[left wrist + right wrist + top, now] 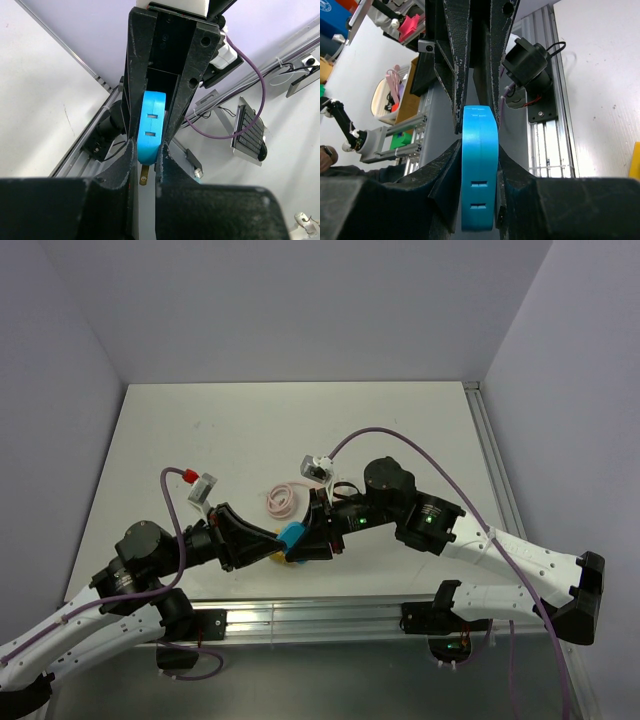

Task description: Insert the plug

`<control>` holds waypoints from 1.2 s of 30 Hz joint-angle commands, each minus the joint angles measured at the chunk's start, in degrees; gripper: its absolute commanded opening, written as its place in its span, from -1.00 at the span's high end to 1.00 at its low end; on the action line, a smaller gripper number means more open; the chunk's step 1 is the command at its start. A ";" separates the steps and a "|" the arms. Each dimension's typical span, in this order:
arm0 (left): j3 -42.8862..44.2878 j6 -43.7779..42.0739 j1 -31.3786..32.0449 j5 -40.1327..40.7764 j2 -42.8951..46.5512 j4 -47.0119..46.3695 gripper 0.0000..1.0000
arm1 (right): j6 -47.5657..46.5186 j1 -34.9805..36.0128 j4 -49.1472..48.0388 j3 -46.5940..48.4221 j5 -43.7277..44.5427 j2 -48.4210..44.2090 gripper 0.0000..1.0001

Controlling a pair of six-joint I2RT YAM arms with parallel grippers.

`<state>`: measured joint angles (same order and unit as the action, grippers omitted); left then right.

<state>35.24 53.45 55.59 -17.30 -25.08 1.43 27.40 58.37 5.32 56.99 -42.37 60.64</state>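
A blue plug (293, 534) is held well above the table near its front edge, between my two grippers, which meet tip to tip. My left gripper (282, 542) comes from the left and is shut on one end of the plug. In the left wrist view (146, 153) a brass prong (144, 175) sticks out of the plug (151, 125) between my fingers. My right gripper (308, 540) comes from the right and is shut on the plug's body. In the right wrist view (479, 167) the plug (479, 150) stands edge-on with two slots showing.
A coiled pink cable (283, 499) lies on the table behind the grippers. A yellow piece (272, 558) lies under the left gripper's tips, and its edge shows in the right wrist view (636, 160). A metal rail (320, 615) runs along the table's front edge.
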 commanded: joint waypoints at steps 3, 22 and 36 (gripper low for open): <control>-0.53 -0.19 -0.22 -0.72 -0.85 0.50 0.99 | -0.77 -0.80 -3.21 3.13 0.01 -1.49 0.32; -0.70 -0.19 -0.22 -0.72 -0.05 0.68 0.99 | 0.29 -1.24 -4.97 2.95 -3.07 -0.26 0.56; 0.26 -0.89 -0.22 -0.10 -0.76 1.46 0.99 | -1.03 -1.15 -3.65 2.86 -5.00 1.15 1.00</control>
<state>34.85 52.62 55.59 -18.59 -25.34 1.76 28.45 57.06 4.80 57.10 -46.22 61.69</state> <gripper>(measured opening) 0.126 0.264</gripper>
